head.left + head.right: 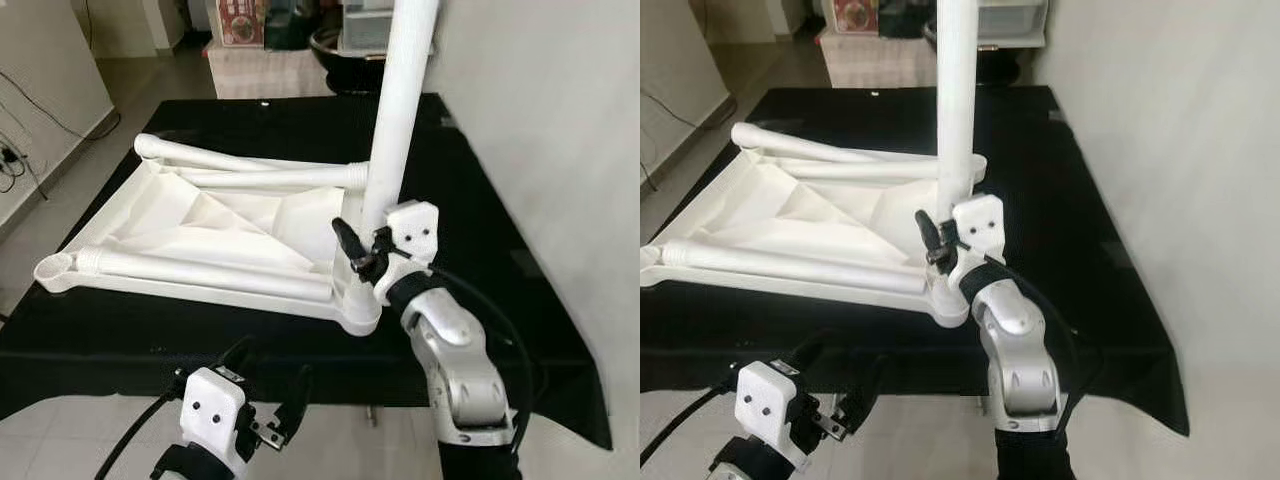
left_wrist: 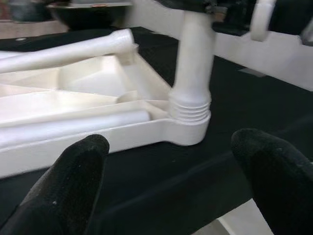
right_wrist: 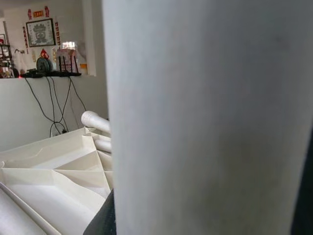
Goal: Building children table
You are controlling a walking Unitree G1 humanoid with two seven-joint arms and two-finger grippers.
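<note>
1. White tabletop (image 1: 215, 225) lay upside down on the black cloth (image 1: 480, 230), centre-left of the frame, ribbed underside facing up.
2. One white leg (image 1: 398, 120) stood upright in the tabletop's near-right corner socket (image 1: 362, 300), long axis vertical, top running out of the upper frame.
3. Three loose legs lay flat on the tabletop: one (image 1: 200, 270) along the near edge, long axis left-right; two (image 1: 245, 165) along the far edge, one slanting slightly.
4. Right gripper (image 1: 362, 245) was at the upright leg low down, fingers still open, just above the socket.
5. Left gripper (image 1: 270, 385) hung at lower frame, off the cloth's near edge, fingers (image 2: 73, 181) spread wide, holding nothing.
</note>
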